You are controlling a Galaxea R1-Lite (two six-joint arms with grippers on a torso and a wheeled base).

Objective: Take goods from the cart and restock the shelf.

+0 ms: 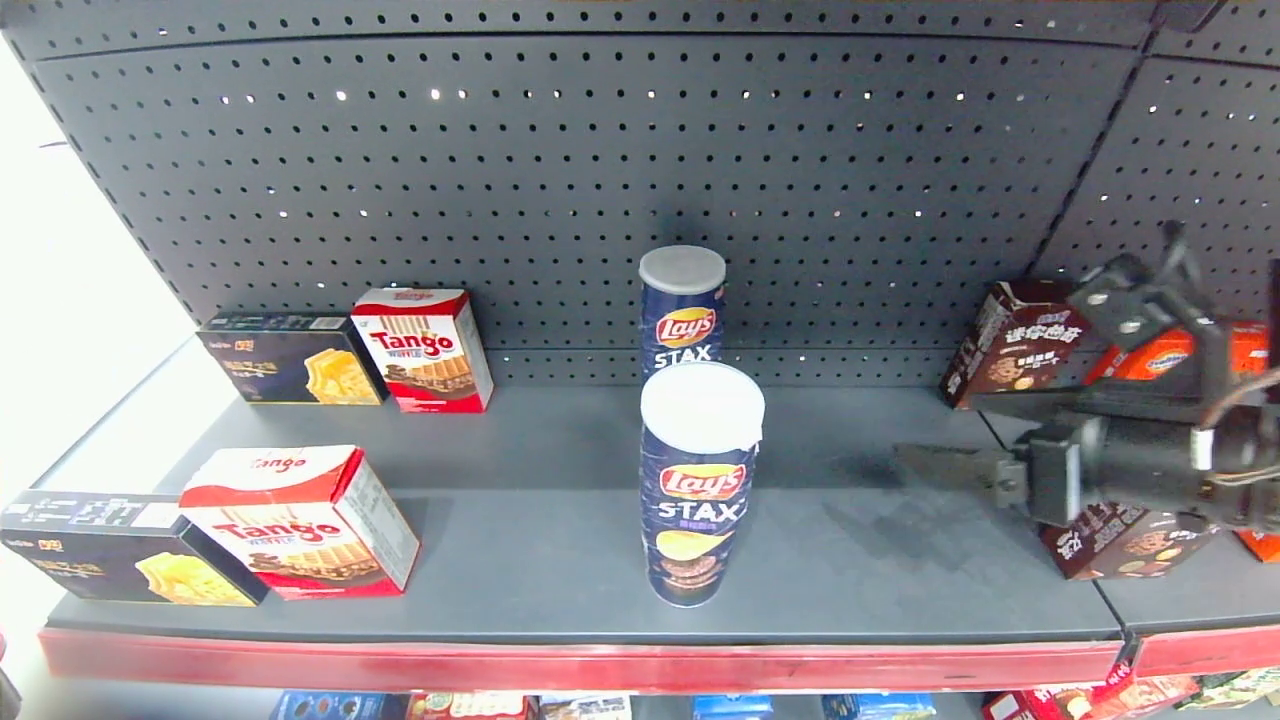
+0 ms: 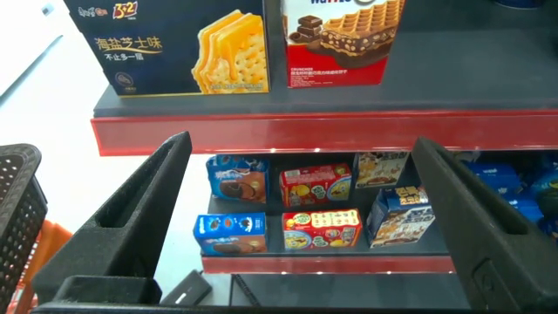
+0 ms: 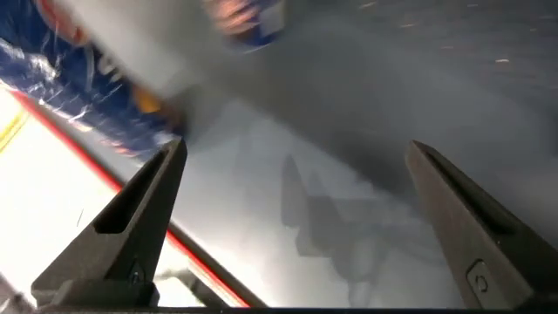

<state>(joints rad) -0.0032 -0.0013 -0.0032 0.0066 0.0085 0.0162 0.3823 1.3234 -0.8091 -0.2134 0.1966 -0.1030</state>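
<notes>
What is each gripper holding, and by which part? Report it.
Nothing is held. The left gripper is open and empty; the right gripper is open and empty above the shelf.

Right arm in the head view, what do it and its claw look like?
The right arm is matte black, with a rounded wrist housing, a white band and thin pale cables behind it. The dark grey right claw has flat fingers tapering to points.
</notes>
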